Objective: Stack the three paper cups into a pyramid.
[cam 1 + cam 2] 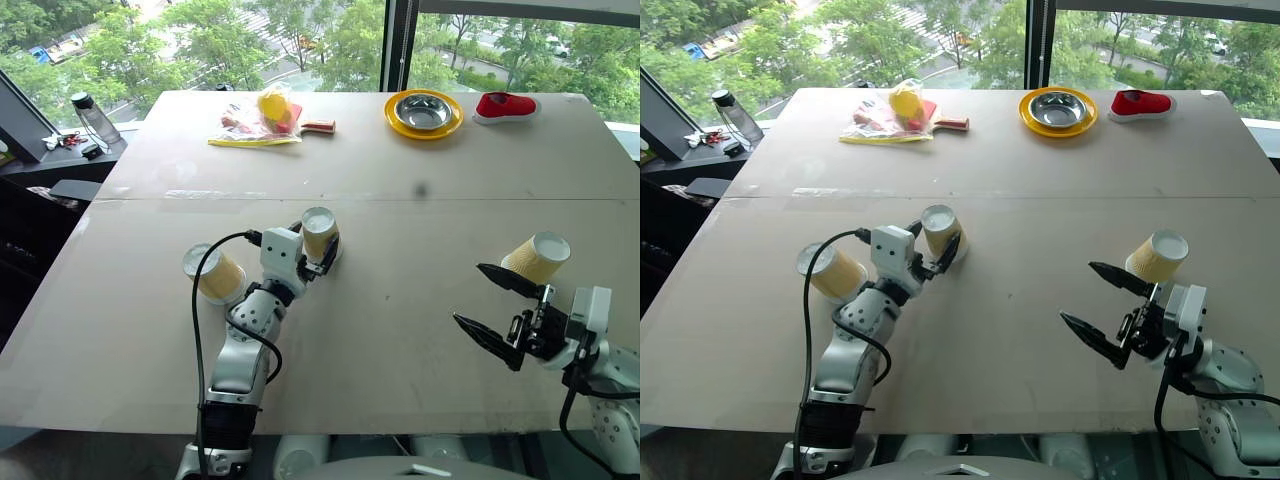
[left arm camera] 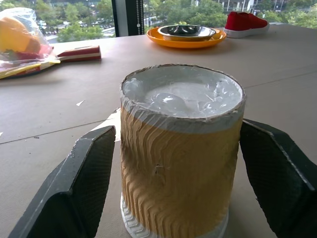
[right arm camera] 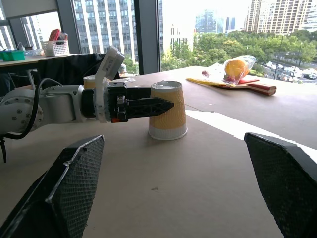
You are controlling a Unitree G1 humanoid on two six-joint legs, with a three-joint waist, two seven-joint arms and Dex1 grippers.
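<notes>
Straddling an upside-down cup (image 1: 320,234) near the table's (image 1: 400,180) middle, the left gripper (image 1: 318,254) has fingers on both sides, gaps visible. A second cup (image 1: 213,272) stands beside that arm; the third cup (image 1: 537,258) stands beyond the wide-open, empty right gripper (image 1: 492,307).

Probably an upper-floor office or lab: tall glass windows (image 1: 330,40) over treetops and towers, broad bare beige table (image 1: 400,180), dark side desk with clear water bottle (image 1: 95,118).
</notes>
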